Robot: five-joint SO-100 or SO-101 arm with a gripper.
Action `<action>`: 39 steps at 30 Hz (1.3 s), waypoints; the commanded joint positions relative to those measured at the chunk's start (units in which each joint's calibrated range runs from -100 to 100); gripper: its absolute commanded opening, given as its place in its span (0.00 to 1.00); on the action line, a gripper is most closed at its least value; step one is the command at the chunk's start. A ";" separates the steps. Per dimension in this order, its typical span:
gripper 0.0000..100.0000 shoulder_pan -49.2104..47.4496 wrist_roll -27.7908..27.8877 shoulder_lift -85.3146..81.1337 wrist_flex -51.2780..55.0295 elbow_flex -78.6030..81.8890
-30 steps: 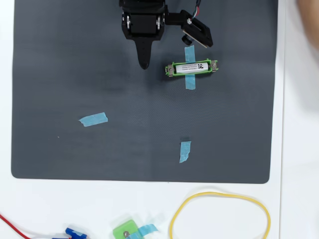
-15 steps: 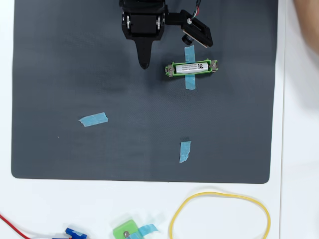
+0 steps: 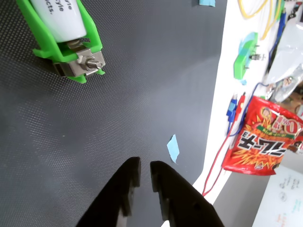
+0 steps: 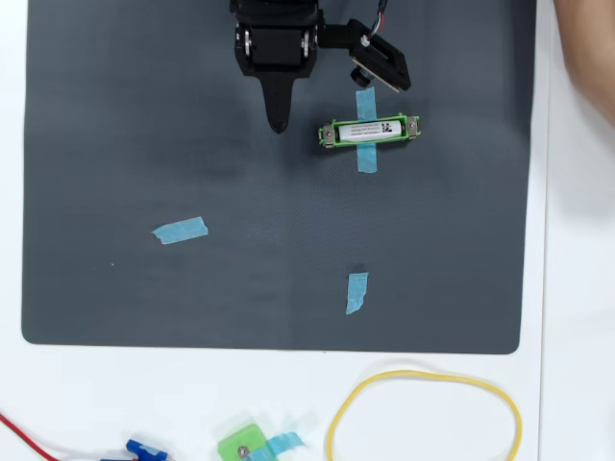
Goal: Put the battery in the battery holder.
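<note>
The white battery (image 4: 371,131) lies inside the green battery holder (image 4: 331,133), which lies across a blue tape strip on the dark mat, at upper centre of the overhead view. In the wrist view the battery (image 3: 59,19) sits in the holder (image 3: 78,64) at the top left, its metal end showing. My gripper (image 4: 279,123) points down just left of the holder, apart from it. Its black fingertips (image 3: 135,171) stand nearly together with a thin gap and nothing between them; the gripper (image 3: 144,170) is shut.
Blue tape pieces (image 4: 180,230) (image 4: 356,292) lie on the mat (image 4: 115,288). Off the mat's front edge are a yellow rubber band (image 4: 423,413), a squarish green piece (image 4: 245,445) and red wire (image 4: 24,437). A snack bag (image 3: 262,137) lies beside the mat. A hand (image 4: 586,43) shows top right.
The arm and the battery in its holder have stayed put. The hand at the top right edge has come slightly further into view.
</note>
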 commanded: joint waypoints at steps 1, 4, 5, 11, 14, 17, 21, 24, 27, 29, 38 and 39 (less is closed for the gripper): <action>0.00 0.25 0.20 -0.51 0.08 0.45; 0.00 0.25 0.20 -0.51 0.08 0.45; 0.00 0.25 0.20 -0.51 0.08 0.45; 0.00 0.14 0.20 -0.51 0.00 0.45; 0.00 0.04 0.20 -0.51 -0.09 0.45; 0.00 -0.07 0.20 -0.51 -0.18 0.45; 0.00 -0.07 0.20 -0.51 -0.18 0.45; 0.00 0.14 0.20 -0.42 -0.35 0.45; 0.00 0.14 0.20 -0.42 -0.44 0.45; 0.00 0.14 0.20 -0.42 -0.44 0.45; 0.00 0.14 0.20 -0.42 -0.44 0.45; 0.00 0.14 0.20 -0.42 -0.44 0.45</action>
